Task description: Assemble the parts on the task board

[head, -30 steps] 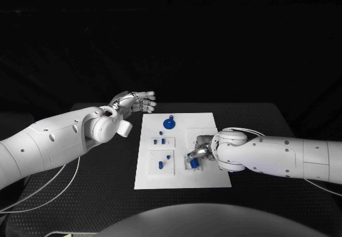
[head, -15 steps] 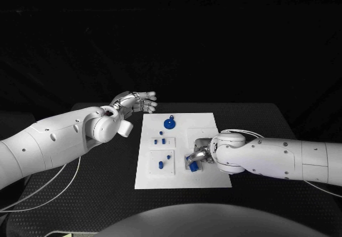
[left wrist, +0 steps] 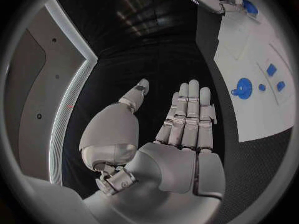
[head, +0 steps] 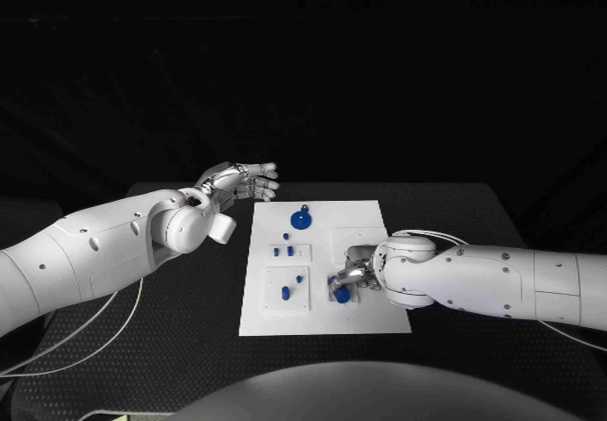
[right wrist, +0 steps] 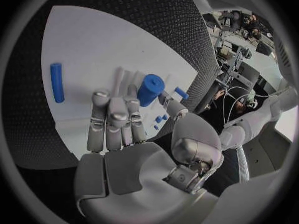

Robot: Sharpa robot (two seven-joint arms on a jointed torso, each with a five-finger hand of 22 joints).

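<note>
now shifted a little: right silver many-fingered hand (head: 352, 279) lowered over the near right part of the white rectangular task board (head: 380, 324), with the blue cylindrical plastic part (right wrist: 149, 89) moved from beside the fingers to the fingertips, close above the board. probably means a seating step under way; whether actually pinched or merely touched cannot be told, fingers bent, with the part between them and the thumb. left silver many-fingered hand (left wrist: 187, 119) unchanged, hovering off the board's far left corner, fingers straight, side by side, holding nothing.

counted on the board: one round blue disc with a tab (head: 301, 219) near the far edge, one slim blue rod (right wrist: 57, 82) lying loose, roughly five small blue pegs (head: 282, 252) left of centre, exact count unclear. two hands, one board.
</note>
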